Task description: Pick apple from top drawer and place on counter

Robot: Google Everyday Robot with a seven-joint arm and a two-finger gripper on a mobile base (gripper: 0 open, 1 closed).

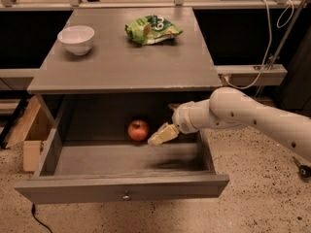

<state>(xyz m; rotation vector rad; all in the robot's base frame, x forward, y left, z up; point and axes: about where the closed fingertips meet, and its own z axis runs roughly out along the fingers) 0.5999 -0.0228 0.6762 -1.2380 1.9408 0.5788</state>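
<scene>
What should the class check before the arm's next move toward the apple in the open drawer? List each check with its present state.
1. Drawer open: ok.
2. Apple in plain sight at the drawer's back: ok.
3. Gripper inside the drawer, just right of the apple as pictured: ok.
4. Gripper around the apple: not ok, only beside it.
5. Bare counter spot between bowl and snack bag: ok.
6. Lifting clearance under the counter edge: cannot tell.

White arm (252, 115) reaches in from R, wrist bent; gripper (163, 134) low, below table (146, 57) front edge, R of ctr.
</scene>
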